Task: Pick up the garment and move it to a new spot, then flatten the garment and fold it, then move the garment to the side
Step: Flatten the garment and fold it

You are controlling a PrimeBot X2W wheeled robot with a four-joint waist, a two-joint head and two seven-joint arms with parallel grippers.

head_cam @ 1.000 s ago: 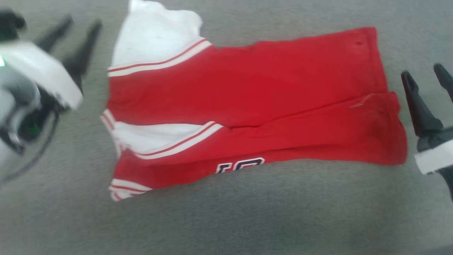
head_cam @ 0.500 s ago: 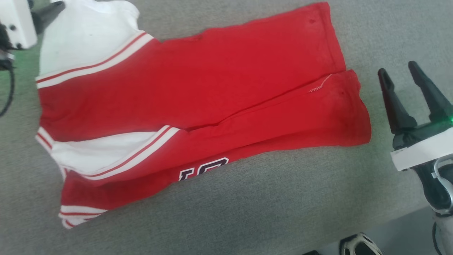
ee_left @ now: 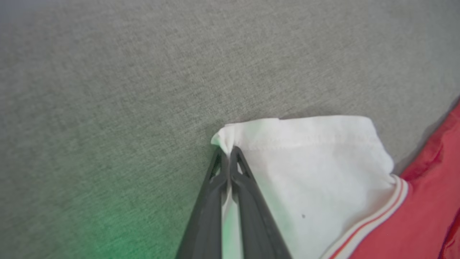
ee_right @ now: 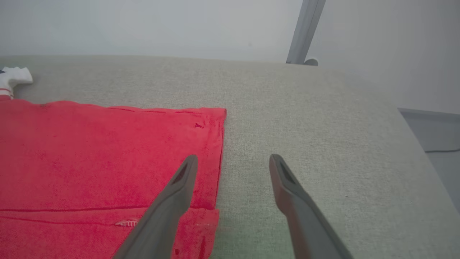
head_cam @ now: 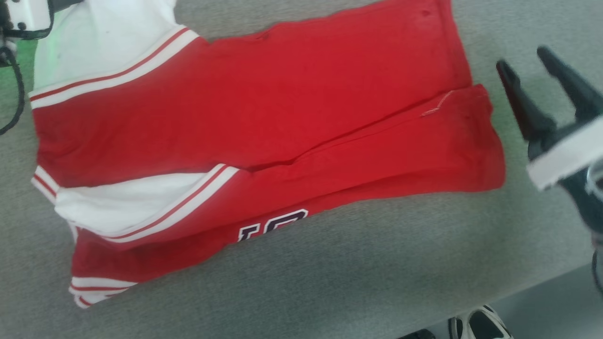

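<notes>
The garment [head_cam: 264, 108], a red shirt with white sleeves and striped trim, lies folded lengthwise on the grey surface, dark lettering peeking out at its near edge. In the left wrist view my left gripper [ee_left: 227, 149] is shut on the corner of the far white sleeve [ee_left: 316, 169], the cloth bunched between the fingertips. Its white wrist housing [head_cam: 26, 14] sits at the head view's top left. My right gripper [head_cam: 522, 56] stands open just right of the red hem [ee_right: 212, 144]. Both fingers are clear of the hem's edge and nothing is between the jaws.
The grey fabric surface [head_cam: 330, 282] has bare room in front of and to the right of the shirt. Its front edge runs across the lower right, with a dark-and-white part [head_cam: 476, 325] below it. A metal pole [ee_right: 305, 32] stands beyond the far edge.
The head camera has shifted. My left gripper went from open beside the white sleeve to shut on the sleeve's corner. The right gripper stays open and has edged up along the hem.
</notes>
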